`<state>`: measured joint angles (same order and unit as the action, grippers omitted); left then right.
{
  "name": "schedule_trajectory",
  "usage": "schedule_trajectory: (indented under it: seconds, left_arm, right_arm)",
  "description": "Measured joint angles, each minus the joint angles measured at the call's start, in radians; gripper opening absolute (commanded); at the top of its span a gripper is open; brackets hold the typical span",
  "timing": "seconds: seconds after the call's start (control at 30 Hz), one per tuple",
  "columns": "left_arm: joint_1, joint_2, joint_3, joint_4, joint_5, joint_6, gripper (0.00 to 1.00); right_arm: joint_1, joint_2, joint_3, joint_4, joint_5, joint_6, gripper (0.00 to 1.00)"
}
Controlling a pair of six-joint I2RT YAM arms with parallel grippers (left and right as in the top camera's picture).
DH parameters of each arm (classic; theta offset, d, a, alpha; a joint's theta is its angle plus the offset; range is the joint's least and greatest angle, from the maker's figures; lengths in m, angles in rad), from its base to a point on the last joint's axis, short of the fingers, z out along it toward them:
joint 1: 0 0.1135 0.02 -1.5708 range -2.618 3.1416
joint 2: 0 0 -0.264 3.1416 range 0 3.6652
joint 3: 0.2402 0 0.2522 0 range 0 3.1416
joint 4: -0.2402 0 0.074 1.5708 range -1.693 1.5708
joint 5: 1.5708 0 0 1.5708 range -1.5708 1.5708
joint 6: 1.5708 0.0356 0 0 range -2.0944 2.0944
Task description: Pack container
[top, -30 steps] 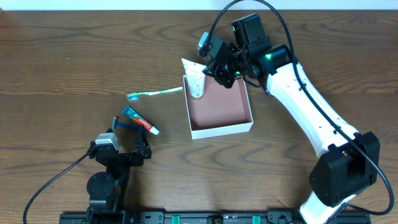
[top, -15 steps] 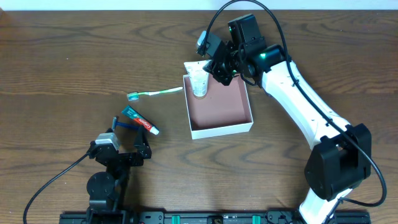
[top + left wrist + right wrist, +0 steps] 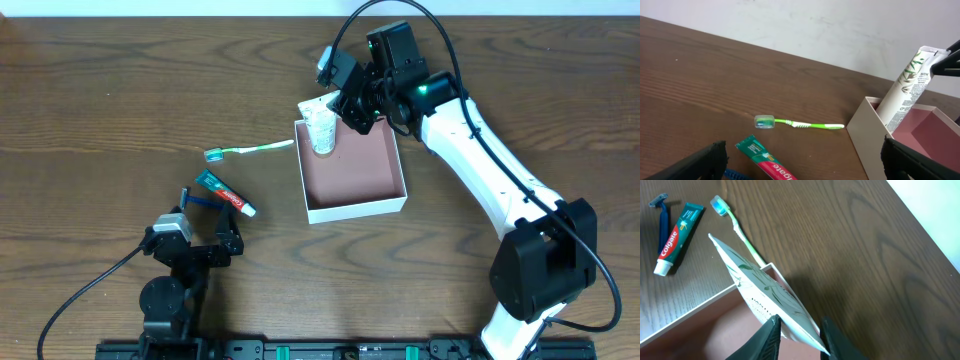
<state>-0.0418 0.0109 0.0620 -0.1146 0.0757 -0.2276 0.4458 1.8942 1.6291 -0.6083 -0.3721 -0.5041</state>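
Right gripper [image 3: 799, 336] is closed down to tube width on the white tube [image 3: 765, 300]. It has one end of it, and I can't tell which end from here. Left gripper [image 3: 801, 150] is wide open and empty.

The container [image 3: 357, 208] is directly under the right gripper. The fingertips are over one corner, and most of the floor lies back toward the arm's base. The tube stands tilted in that corner, lower end inside, leaning on the wall, top well above the rim.

Risks as I see them:
- If I release now, the tube will likely stay leaning in the box.
- If I push down or sideways to flatten it, the thin wall may flex or the whole box may skid. It looks light and nothing holds it.
- If the tube ends up propped diagonally, it takes up floor space the other items need.

The container is square, shallow and open-topped, with thin white walls and a reddish-brown floor that's bare apart from the tube. The walls look straight with no dents visible.

The toothbrush [image 3: 740, 235], toothpaste [image 3: 677, 237] and razor [image 3: 662, 215] are out beyond the fingertips, outside the box.
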Motion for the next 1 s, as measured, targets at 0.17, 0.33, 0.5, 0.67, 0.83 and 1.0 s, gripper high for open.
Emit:
schedule_trajectory:
  seconds: [0.17, 0.33, 0.5, 0.67, 0.83, 1.0]
  left_arm:
    - [0.000, 0.000, 0.000, 0.000, 0.000, 0.000, 0.98]
    - [0.000, 0.000, 0.000, 0.000, 0.000, 0.000, 0.98]
    - [0.000, 0.000, 0.000, 0.000, 0.000, 0.000, 0.98]
    - [0.000, 0.000, 0.000, 0.000, 0.000, 0.000, 0.98]
    - [0.000, 0.000, 0.000, 0.000, 0.000, 0.000, 0.98]
    - [0.000, 0.000, 0.000, 0.000, 0.000, 0.000, 0.98]
  right_arm:
    - [0.000, 0.000, 0.000, -0.001, -0.008, 0.006, 0.40]
    - [0.000, 0.000, 0.000, -0.006, -0.018, 0.031, 0.40]
    - [0.000, 0.000, 0.000, -0.035, -0.020, 0.060, 0.46]
    - [0.000, -0.001, 0.000, -0.068, -0.019, 0.087, 0.55]
    - [-0.001, -0.040, 0.000, -0.116, 0.019, 0.121, 0.59]
    - [-0.003, -0.166, 0.000, -0.254, 0.068, 0.165, 0.59]
